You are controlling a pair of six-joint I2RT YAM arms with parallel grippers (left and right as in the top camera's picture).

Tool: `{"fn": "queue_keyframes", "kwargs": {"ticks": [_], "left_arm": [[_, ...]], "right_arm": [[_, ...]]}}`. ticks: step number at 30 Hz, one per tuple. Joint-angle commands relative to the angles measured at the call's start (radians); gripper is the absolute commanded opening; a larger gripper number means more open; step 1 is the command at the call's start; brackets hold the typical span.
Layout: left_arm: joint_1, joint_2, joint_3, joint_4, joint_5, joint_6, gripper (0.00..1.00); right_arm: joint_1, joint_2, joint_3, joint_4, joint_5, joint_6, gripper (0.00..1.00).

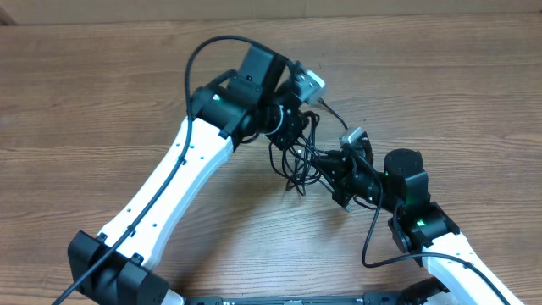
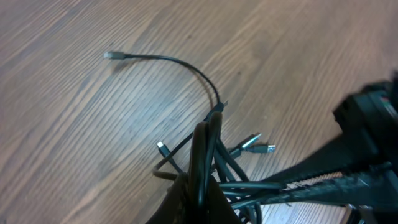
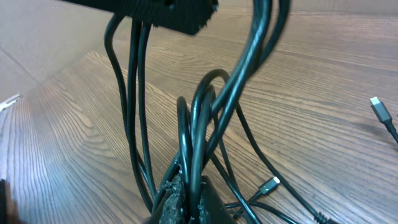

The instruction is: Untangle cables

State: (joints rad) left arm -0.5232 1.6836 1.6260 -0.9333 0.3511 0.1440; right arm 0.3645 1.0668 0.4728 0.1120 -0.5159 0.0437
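The cables (image 1: 292, 163) are a bunch of thin black cords hanging between my two grippers above the wooden table (image 1: 102, 93). My left gripper (image 1: 296, 129) is shut on loops of the cables (image 2: 200, 155) at the bunch's upper end. Just to the lower right, my right gripper (image 1: 329, 165) is shut on other strands (image 3: 194, 124). In the left wrist view one cord arcs away to a small plug (image 2: 112, 55), and silvery plug ends (image 2: 254, 142) lie near the bunch. In the right wrist view the strands rise to the left gripper's finger (image 3: 168, 12).
Bare wooden table surrounds the bunch. A loose plug end (image 3: 268, 185) rests on the wood by the right gripper, and another plug (image 3: 379, 109) lies at the right edge. Both white arms (image 1: 169, 186) reach in from the near edge.
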Motion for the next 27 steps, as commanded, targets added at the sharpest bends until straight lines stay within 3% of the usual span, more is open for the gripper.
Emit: {"fn": "queue_keyframes", "kwargs": {"ticks": [1, 7, 14, 21, 27], "left_arm": [[0.039, -0.004, 0.021, 0.018, -0.029, -0.148, 0.04], [0.073, -0.004, 0.021, 0.019, -0.030, -0.240, 0.04], [0.087, -0.004, 0.021, 0.007, -0.030, -0.274, 0.04], [0.087, -0.004, 0.020, 0.002, -0.054, -0.280, 0.05], [0.094, -0.004, 0.020, -0.005, -0.087, -0.280, 0.04]], "right_arm": [[0.000, -0.010, 0.006, 0.009, -0.002, 0.099, 0.04], [0.000, -0.010, 0.006, 0.164, -0.003, 0.326, 0.04], [0.000, -0.010, 0.006, 0.432, -0.055, 0.454, 0.04], [0.000, -0.010, 0.006, 0.626, -0.055, 0.510, 0.04], [-0.019, -0.010, 0.006, 0.668, -0.055, 0.510, 0.04]]}}
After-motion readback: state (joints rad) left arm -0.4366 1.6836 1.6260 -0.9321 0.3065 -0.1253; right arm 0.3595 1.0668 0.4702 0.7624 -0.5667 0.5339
